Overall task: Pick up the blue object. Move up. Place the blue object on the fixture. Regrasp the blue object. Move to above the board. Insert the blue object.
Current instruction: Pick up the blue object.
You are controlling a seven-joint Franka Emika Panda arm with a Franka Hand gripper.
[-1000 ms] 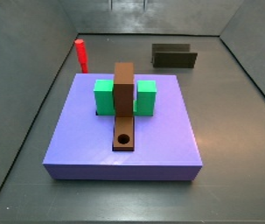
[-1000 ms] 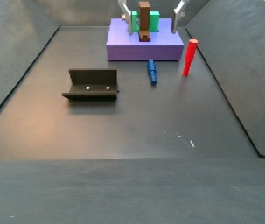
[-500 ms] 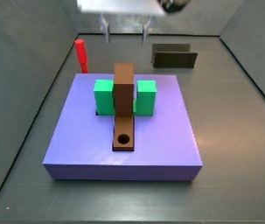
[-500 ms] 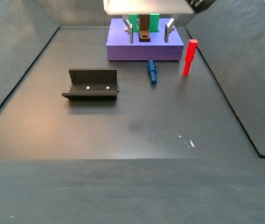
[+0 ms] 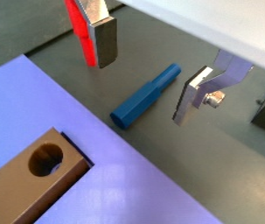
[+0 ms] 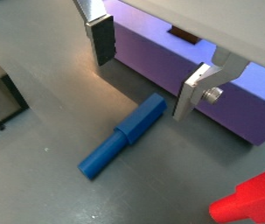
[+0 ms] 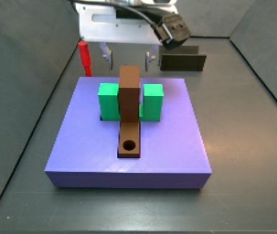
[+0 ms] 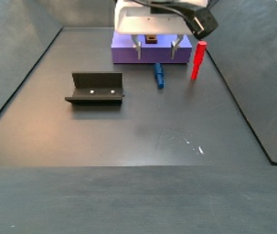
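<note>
1. The gripper [image 8: 162, 43] hangs at the frame's top centre in a side view, jaws spread wide, pinching nothing.
2. Beneath, the blue object [image 8: 159, 74] lies flat on the floor, just beside the board [image 8: 131, 51] and red peg [image 8: 198, 60].
3. The fixture [image 8: 97, 89] stands centre-left, well apart.

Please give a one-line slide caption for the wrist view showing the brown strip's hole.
Open gripper above the blue peg lying on the floor beside the lavender board.

Dark grey matte floor [image 8: 128, 183] covered the enclosure in both side views, w/ a few pale specks [image 8: 192, 145] approx. mid-floor. Plain grey side walls [image 8: 13, 69] rose at the floor's edges, leaning outward; a grey back wall [image 7: 128, 14] closed the far end. Light was soft & even.
</note>
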